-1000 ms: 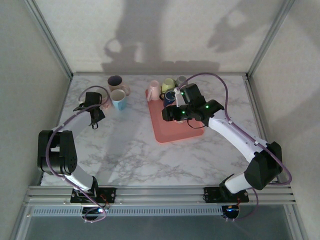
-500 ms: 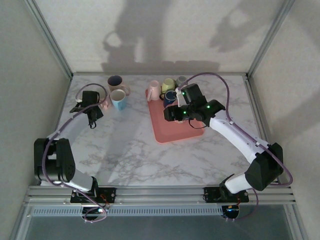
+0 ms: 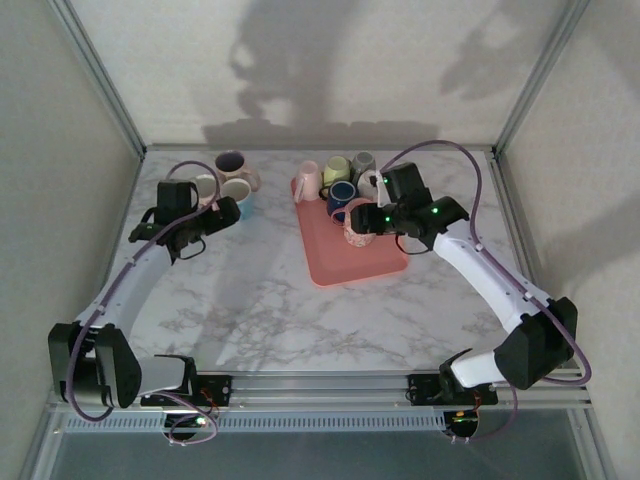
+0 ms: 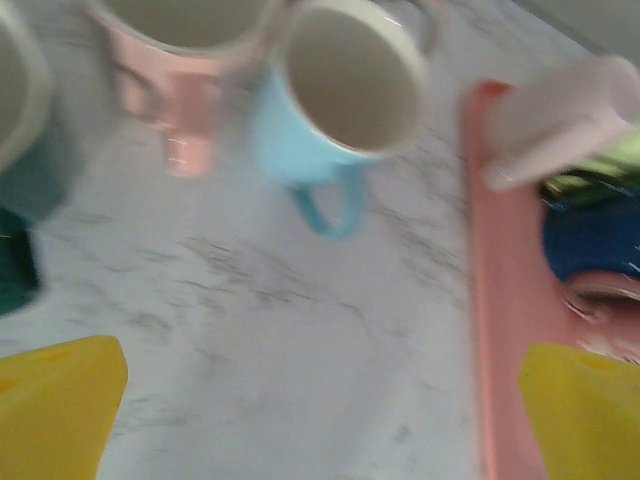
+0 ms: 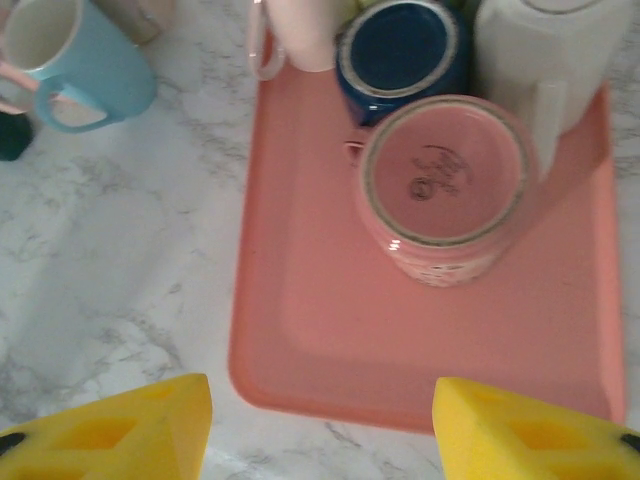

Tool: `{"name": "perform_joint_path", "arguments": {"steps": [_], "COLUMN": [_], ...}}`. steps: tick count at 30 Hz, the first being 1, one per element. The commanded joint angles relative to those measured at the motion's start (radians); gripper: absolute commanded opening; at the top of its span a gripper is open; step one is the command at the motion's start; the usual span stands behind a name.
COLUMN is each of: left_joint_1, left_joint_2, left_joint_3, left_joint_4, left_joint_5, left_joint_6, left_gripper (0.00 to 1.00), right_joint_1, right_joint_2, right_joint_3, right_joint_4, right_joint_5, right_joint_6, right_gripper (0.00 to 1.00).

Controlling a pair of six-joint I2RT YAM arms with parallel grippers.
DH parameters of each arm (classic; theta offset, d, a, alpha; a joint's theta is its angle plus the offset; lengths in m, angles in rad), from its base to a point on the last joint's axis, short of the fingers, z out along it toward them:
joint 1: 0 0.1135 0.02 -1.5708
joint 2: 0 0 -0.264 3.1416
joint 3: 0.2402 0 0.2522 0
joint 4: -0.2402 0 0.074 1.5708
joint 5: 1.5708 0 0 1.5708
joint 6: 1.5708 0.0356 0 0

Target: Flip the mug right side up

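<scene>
Left jaws have opened, an upright pink mug (image 4: 160, 95) just ahead; right jaws stand open short of the inverted mug (image 5: 445, 180), unturned.

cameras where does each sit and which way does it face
top external: above and behind, looking down on the table; left arm and right arm show
left wrist: on the left arm, facing down at the light blue mug; left claw tips in corners
right wrist: on the right arm, facing down at the upside-down pink mug on the tray; right claw tips below
wrist views share light blue mug and tray
</scene>
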Motion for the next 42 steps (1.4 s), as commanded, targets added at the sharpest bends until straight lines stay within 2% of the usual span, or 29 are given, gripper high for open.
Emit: {"name": "perform_joint_path", "arguments": {"steps": [1,8,10,13,15,19,20,21,24,33,42], "left_joint_1": [-0.05,-0.082,-0.083,-0.082,-0.083,-0.082,-0.082,-0.082,-0.082,-0.082,-0.082], "left_joint_2": [-0.02,-0.088,-0.107,-0.118,-0.117,-0.112,-0.109,-0.108,-0.104,-0.104,-0.1], "left_joint_3": [-0.019,-0.077,-0.081,-0.075,-0.068,-0.063,-0.064,-0.065,-0.071,-0.085,-0.111], "left_joint_4": [0.041,0.136,0.141,0.125,0.107,0.082,0.082,0.081,0.088,0.1,0.105], "left_joint_5": [0.112,0.163,0.184,0.206,0.213,0.214,0.215,0.216,0.223,0.26,0.262], "left_joint_6": [0.005,-0.004,0.018,0.043,0.064,0.104,0.111,0.118,0.131,0.136,0.097], "left_gripper": [1.0,0.99,0.99,1.0,1.0,0.99,0.99,1.0,1.0,1.0,1.0], "right_joint_1": [-0.014,0.005,0.032,0.06,0.08,0.107,0.116,0.123,0.143,0.145,0.116], "right_joint_2": [-0.013,0.03,0.054,0.095,0.123,0.179,0.189,0.202,0.242,0.422,0.534], "right_joint_3": [0.011,-0.034,-0.034,-0.029,-0.033,-0.048,-0.045,-0.036,0.012,0.195,0.303], "right_joint_4": [-0.022,0.088,0.107,0.118,0.131,0.181,0.176,0.162,0.098,-0.044,-0.107], "right_joint_5": [0.036,0.049,0.107,0.202,0.261,0.283,0.306,0.34,0.436,0.522,0.528], "right_joint_6": [0.05,0.373,0.458,0.545,0.627,0.804,0.839,0.877,0.949,1.044,0.956], "right_gripper": [0.6,0.59,0.62,0.68,0.75,0.8,0.94,0.99,0.99,0.99,0.99]}}
